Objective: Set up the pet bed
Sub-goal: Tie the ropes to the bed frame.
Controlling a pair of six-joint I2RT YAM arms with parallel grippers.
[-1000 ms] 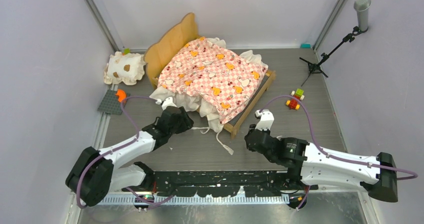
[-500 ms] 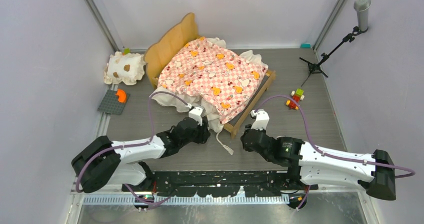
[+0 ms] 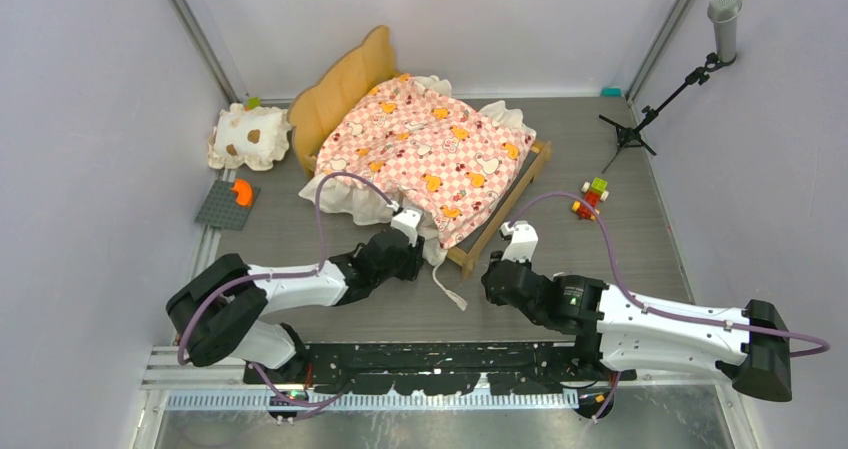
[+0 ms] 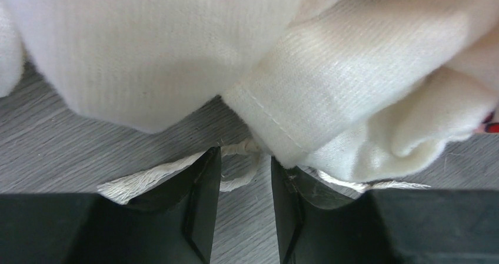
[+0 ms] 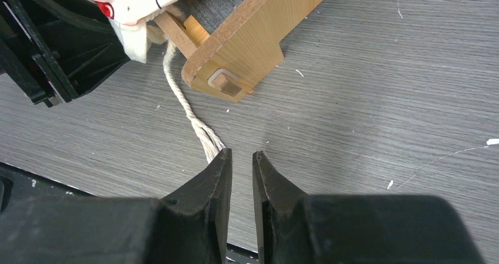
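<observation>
Your left claw (image 4: 245,156), narrowly apart, straddles a tie cord (image 4: 238,149) on the grey wood-grain table (image 4: 59,136). Just ahead of your right claw (image 5: 242,153), barely apart, sits the pet bed (image 5: 259,34) corner.

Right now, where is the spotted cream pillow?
In the top external view, the pillow lies far left, beside the headboard of the pet bed and just beyond the grey baseplate.

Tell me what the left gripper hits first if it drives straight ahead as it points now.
The left gripper would probably meet the white tie cord at its fingertips, then the mattress's cream ruffle just behind; depth is unclear.
</observation>
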